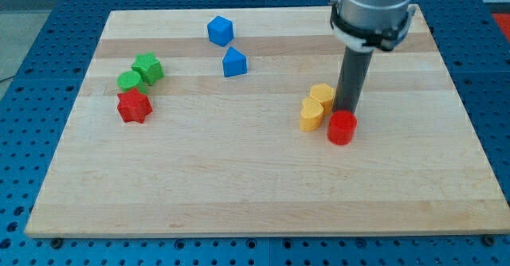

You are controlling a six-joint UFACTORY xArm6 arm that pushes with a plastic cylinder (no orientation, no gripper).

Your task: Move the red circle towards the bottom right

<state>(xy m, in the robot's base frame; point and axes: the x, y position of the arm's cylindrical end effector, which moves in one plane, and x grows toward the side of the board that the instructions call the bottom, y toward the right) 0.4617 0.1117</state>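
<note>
The red circle [342,127] lies on the wooden board [263,194], right of centre. My tip [347,109] stands just above it in the view, touching or nearly touching its top edge. Two yellow blocks sit just to the left of the tip: one [323,95] beside the rod and one [311,114] slightly lower, close to the red circle's left side.
A red star-shaped block [134,106] lies at the view's left, with a green circle [128,80] and a green star-like block [148,68] above it. Two blue blocks [221,30] [234,62] sit at the top centre. The board's right edge [470,131] is well away.
</note>
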